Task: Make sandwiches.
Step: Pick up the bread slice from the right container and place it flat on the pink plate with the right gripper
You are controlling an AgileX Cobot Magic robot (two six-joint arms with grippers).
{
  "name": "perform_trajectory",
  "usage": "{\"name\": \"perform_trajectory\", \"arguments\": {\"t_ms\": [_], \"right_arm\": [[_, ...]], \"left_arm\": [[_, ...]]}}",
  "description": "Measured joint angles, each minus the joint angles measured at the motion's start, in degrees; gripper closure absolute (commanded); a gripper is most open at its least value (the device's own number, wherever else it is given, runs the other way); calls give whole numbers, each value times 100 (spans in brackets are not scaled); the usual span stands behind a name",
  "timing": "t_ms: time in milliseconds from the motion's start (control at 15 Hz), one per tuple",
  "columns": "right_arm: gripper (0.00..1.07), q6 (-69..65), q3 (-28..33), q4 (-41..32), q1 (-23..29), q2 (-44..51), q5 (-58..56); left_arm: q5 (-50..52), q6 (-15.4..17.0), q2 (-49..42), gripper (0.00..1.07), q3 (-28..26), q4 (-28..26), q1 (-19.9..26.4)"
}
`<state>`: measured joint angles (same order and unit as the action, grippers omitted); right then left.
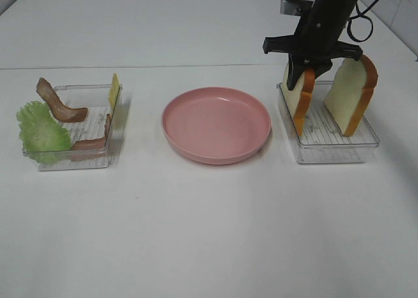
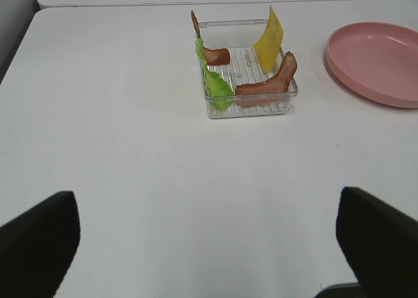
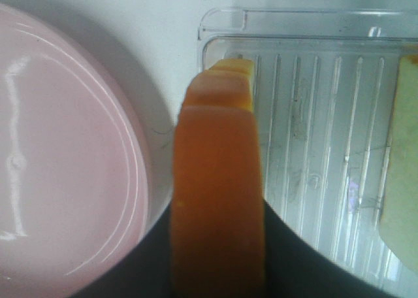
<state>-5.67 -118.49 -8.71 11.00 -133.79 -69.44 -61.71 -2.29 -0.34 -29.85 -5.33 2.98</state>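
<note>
White worktop (image 1: pixel 209 246) all round, and on its right the right end effector (image 1: pixel 307 72) is pinched shut on the top crust of the bread slice (image 1: pixel 302 99) nearer the plate (image 1: pixel 215 125), standing on edge in its clear tray (image 1: pixel 333 148). I'd lift it straight up until it clears the tray wall, leaving the other slice (image 1: pixel 353 92) undisturbed, then lay it flat mid-plate. The left end effector (image 2: pixel 209 246) hangs wide open and empty, short of the lettuce (image 2: pixel 215 85).

Table (image 1: pixel 196 232) white, plate (image 1: pixel 215 125) pink. Left bread slice (image 1: pixel 302 108) & right bread slice (image 1: pixel 353 95) — cream faces, orange-brown crust. Lettuce (image 1: pixel 42 131) light green, ruffled; bacon strips (image 1: pixel 60 105) reddish-brown; cheese (image 1: pixel 114 91) yellow. Left tray (image 1: pixel 95 115) & right tray (image 1: pixel 326 144) — clear plastic w/ ribbed floors.
</note>
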Motion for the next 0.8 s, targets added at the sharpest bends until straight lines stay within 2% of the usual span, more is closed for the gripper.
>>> {"name": "perform_trajectory", "arguments": {"t_ms": [267,333,467,600,667,733,800], "right_arm": [[107,-132,0,-126,0,894,-46],[107,-143,0,-223,17,1375,-52],[107,-92,0,-487,63,1564,-52],[107,304,34,-1553,286,1593,-46],[107,390,86,-1736,321,1587,-34],[107,533,304,-2120,430,1587,132],[107,814,842,-2647,516,1541,590]], "left_arm": [[0,0,0,6,0,0,0],[0,0,0,6,0,0,0],[0,0,0,6,0,0,0],[0,0,0,6,0,0,0],[0,0,0,6,0,0,0],[0,0,0,6,0,0,0],[0,0,0,6,0,0,0]]}}
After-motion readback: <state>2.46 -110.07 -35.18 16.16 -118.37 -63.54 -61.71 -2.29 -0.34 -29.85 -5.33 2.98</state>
